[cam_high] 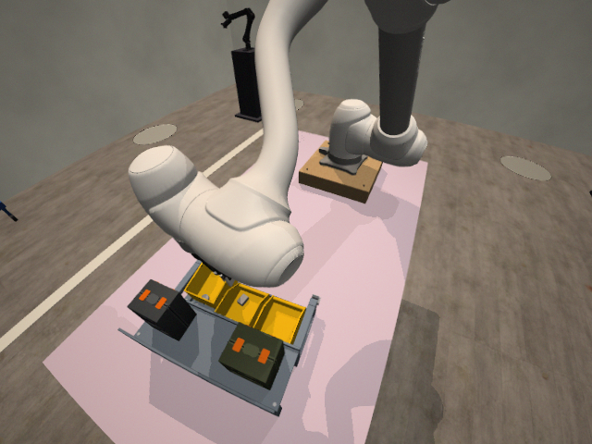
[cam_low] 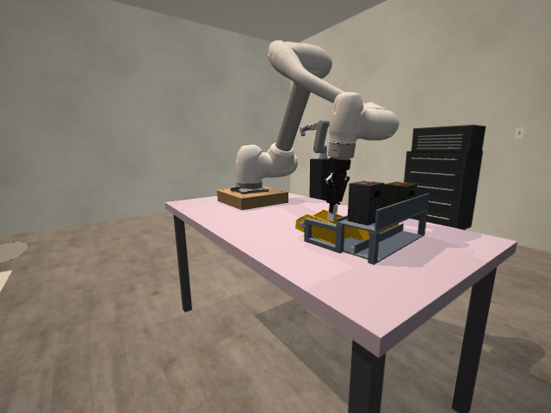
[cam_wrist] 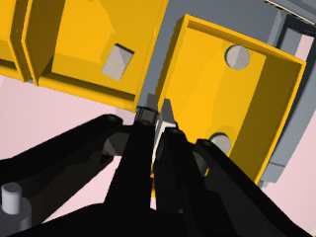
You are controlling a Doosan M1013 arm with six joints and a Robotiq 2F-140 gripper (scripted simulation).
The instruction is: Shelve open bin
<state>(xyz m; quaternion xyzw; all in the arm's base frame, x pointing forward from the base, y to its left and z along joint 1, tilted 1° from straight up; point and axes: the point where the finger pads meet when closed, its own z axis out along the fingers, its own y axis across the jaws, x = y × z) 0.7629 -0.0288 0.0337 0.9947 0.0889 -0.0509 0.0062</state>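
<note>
The task's yellow open bin [cam_high: 206, 285] holds two round grey parts and sits at the left end of the row in the grey shelf [cam_low: 378, 231]. In the wrist view this bin [cam_wrist: 227, 102] lies to the right, with a strip of the shelf's grey floor between it and its neighbour. From the side its front end [cam_low: 313, 224] sticks out past the shelf's front. My gripper [cam_wrist: 154, 111] points down at the bin's front left corner and is shut on its thin side wall. It also shows in the side view [cam_low: 332, 213]. Two more yellow bins [cam_high: 241, 303] [cam_high: 279, 320] stand beside it.
A black box [cam_high: 160, 308] and an olive box [cam_high: 251, 353], both with orange clasps, stand on the shelf's upper board behind the bins. The arm's wooden base [cam_high: 340, 174] is at the table's far end. My forearm hangs low over the shelf's front.
</note>
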